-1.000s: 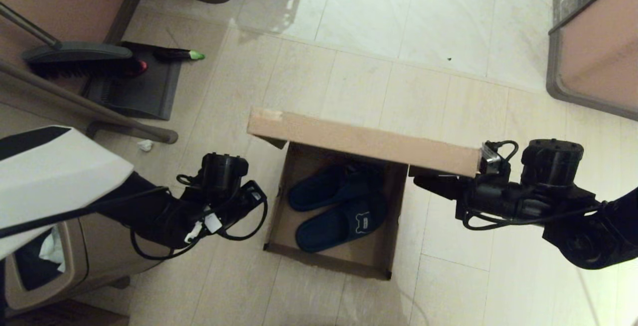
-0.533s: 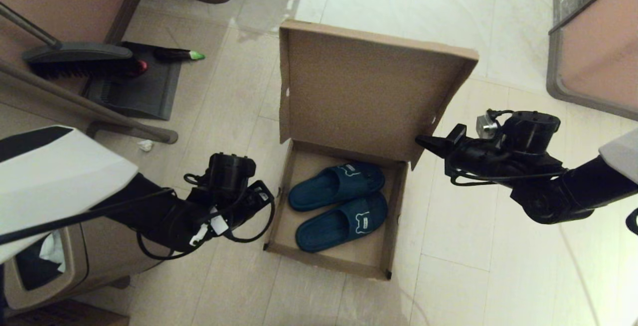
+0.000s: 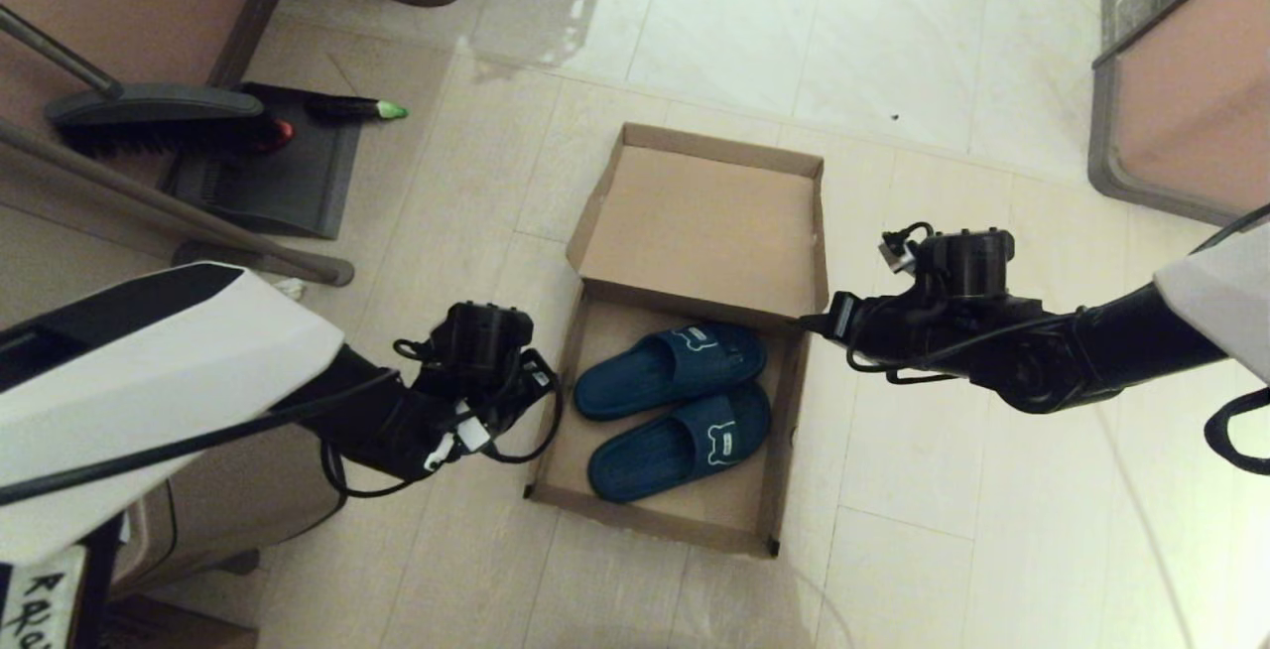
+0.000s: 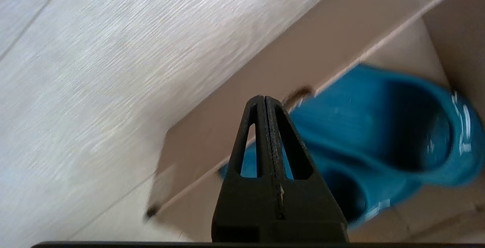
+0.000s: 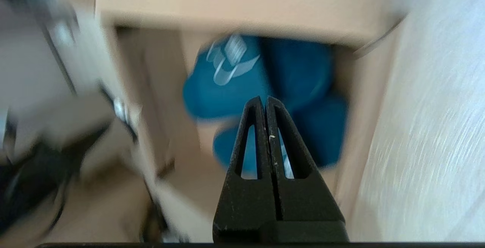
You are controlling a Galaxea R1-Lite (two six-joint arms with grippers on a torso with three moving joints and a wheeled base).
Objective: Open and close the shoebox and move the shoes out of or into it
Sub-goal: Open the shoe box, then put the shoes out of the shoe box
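The plain brown cardboard shoebox [image 3: 663, 515] sits on the pale tiled floor [image 3: 923, 490] in front of me, its hinged lid [image 3: 706, 227] thrown fully back and lying flat beyond the tray, inner face up. Inside the tray lie the two dark teal-blue open-toe slide slippers [image 3: 675, 411], side by side and touching, toes pointing toward my right, each strap carrying a small pale bear-shaped mark.

My left gripper [image 4: 264, 102] hangs just outside the box's left wall, near its front corner; its two black fingers are pressed together with nothing between them. From that wrist I see the box wall and one slipper's heel end just past the fingertips, though the tips touch neither.

My right gripper [image 5: 264, 102] reaches in from the other side, at the box's right rear corner where the lid joins the tray. Its fingers are likewise clenched on nothing. The wrist view there is smeared, but the blue slippers and the lid's edge show beyond the tips.

Off to my left stand a dark long-handled broom [image 3: 159, 118] and a dark dustpan [image 3: 273, 183], and a brown plastic trash bin [image 3: 213, 510] is partly hidden under my left arm.
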